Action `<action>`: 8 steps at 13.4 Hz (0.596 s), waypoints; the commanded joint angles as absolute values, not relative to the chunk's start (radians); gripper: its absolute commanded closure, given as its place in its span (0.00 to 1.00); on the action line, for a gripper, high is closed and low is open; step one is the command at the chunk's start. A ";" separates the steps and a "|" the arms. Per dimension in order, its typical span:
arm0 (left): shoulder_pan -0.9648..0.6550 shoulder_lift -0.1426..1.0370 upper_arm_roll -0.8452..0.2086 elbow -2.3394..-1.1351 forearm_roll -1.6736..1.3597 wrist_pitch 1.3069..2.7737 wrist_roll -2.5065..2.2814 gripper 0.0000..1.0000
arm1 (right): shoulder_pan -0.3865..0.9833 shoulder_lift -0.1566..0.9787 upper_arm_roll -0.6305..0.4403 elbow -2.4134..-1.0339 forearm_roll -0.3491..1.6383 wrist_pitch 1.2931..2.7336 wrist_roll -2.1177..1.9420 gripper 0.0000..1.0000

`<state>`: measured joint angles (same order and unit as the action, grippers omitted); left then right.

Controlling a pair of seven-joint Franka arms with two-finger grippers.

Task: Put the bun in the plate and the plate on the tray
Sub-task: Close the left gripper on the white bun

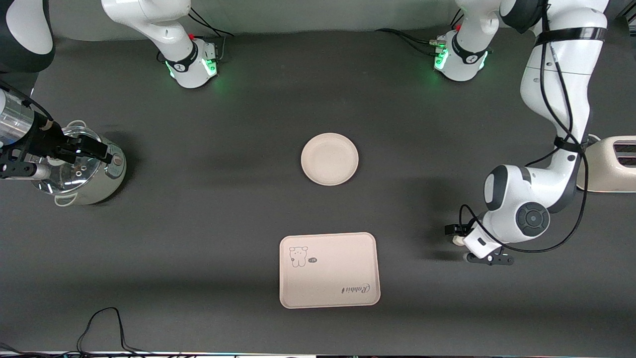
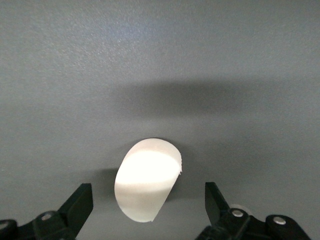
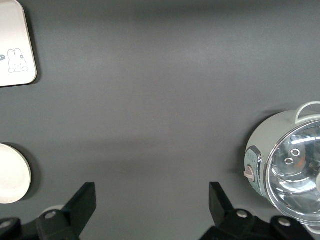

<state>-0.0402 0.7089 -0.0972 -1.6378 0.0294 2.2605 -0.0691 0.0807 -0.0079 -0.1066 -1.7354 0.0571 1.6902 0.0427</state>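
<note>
The white bun (image 2: 147, 170) lies on the dark table near the left arm's end, just showing beside the hand (image 1: 456, 240). My left gripper (image 2: 148, 195) hangs low over it, open, one finger on each side and neither touching (image 1: 472, 244). The round cream plate (image 1: 329, 159) sits empty mid-table. The printed rectangular tray (image 1: 329, 270) lies nearer the front camera than the plate. My right gripper (image 1: 94, 149) waits open above a pot, holding nothing (image 3: 150, 192). Plate edge (image 3: 12, 180) and tray corner (image 3: 15, 45) show in the right wrist view.
A pale green pot with a glass lid (image 1: 84, 171) stands at the right arm's end (image 3: 290, 170). A cream toaster (image 1: 613, 164) sits at the left arm's end. A black cable (image 1: 104, 323) loops near the front edge.
</note>
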 commanded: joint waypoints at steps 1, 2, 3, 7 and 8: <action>-0.038 0.715 -0.097 -1.643 0.037 2.281 -0.052 0.01 | 0.087 -0.002 -0.120 -1.726 0.054 1.690 0.026 0.00; -0.040 0.718 -0.097 -1.644 0.037 2.290 -0.054 0.04 | 0.087 -0.003 -0.121 -1.726 0.054 1.692 0.026 0.00; -0.040 0.719 -0.097 -1.643 0.037 2.290 -0.052 0.12 | 0.086 -0.003 -0.123 -1.726 0.054 1.692 0.026 0.00; -0.040 0.719 -0.097 -1.638 0.037 2.290 -0.051 0.81 | 0.087 -0.002 -0.124 -1.726 0.054 1.694 0.026 0.00; -0.041 0.719 -0.095 -1.638 0.038 2.290 -0.052 0.88 | 0.087 -0.003 -0.124 -1.726 0.054 1.694 0.026 0.00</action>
